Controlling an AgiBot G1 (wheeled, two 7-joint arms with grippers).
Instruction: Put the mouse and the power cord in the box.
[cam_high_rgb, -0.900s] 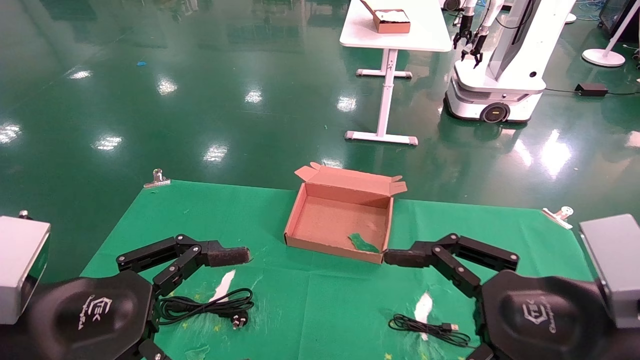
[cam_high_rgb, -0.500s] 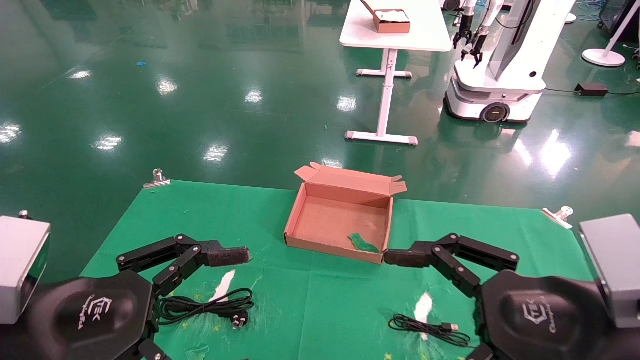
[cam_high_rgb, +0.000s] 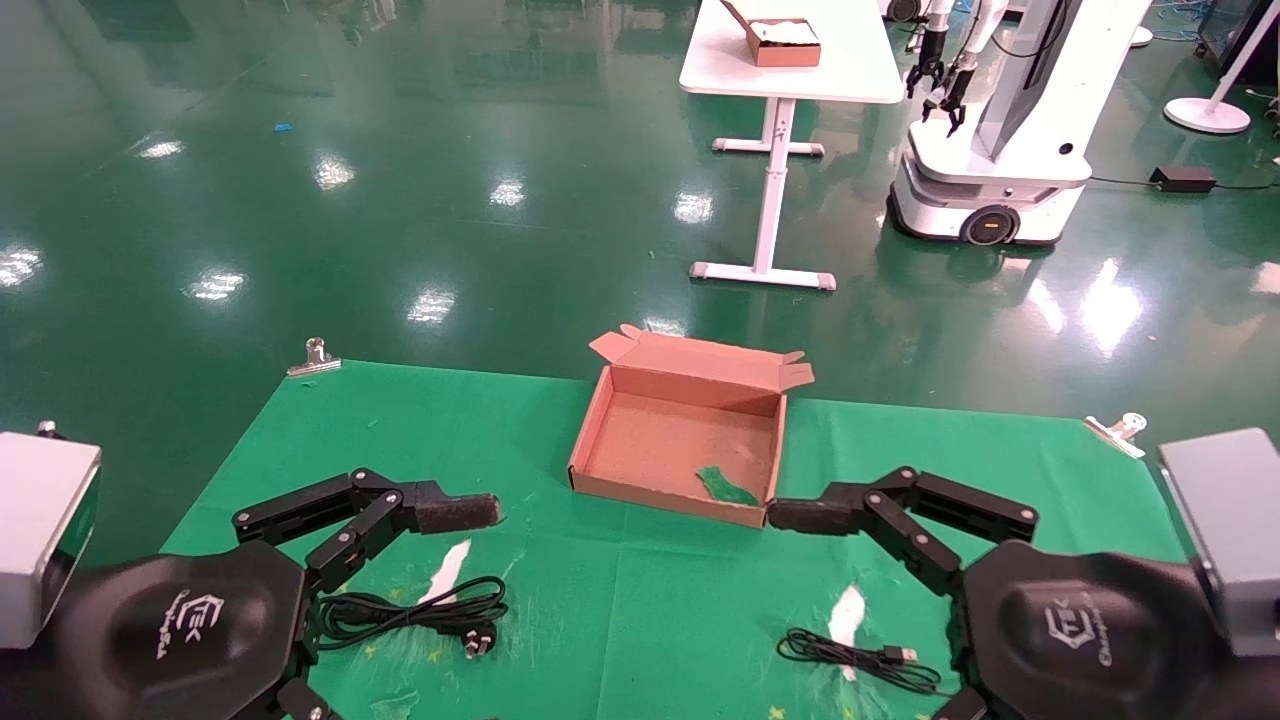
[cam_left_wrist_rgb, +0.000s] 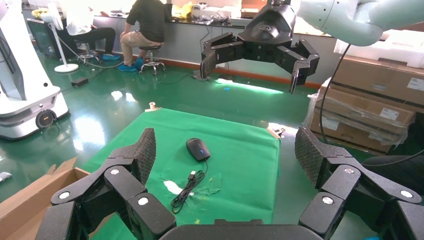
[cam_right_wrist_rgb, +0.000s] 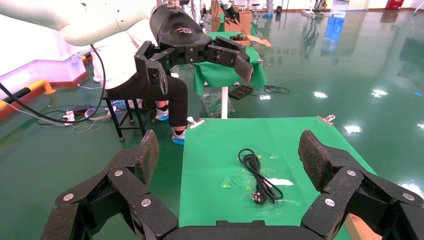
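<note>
The box (cam_high_rgb: 603, 415) lies open at the middle of the green table, with a green scrap (cam_high_rgb: 726, 486) on its floor. The power cord (cam_high_rgb: 410, 612) is coiled at the near left, also seen in the right wrist view (cam_right_wrist_rgb: 260, 175), just beside my left arm. The mouse (cam_left_wrist_rgb: 198, 148) rests at the near right with its thin cable (cam_high_rgb: 860, 662) bunched beside it; in the head view my right arm hides the mouse body. My left gripper (cam_left_wrist_rgb: 226, 150) and right gripper (cam_right_wrist_rgb: 230, 152) both hover open over the near table, holding nothing.
White torn patches (cam_high_rgb: 450, 566) mark the cloth near each cable. Metal clips (cam_high_rgb: 315, 355) hold the cloth at the far corners. Beyond the table stand a white desk (cam_high_rgb: 790, 75) carrying a small box, and another robot (cam_high_rgb: 990, 160).
</note>
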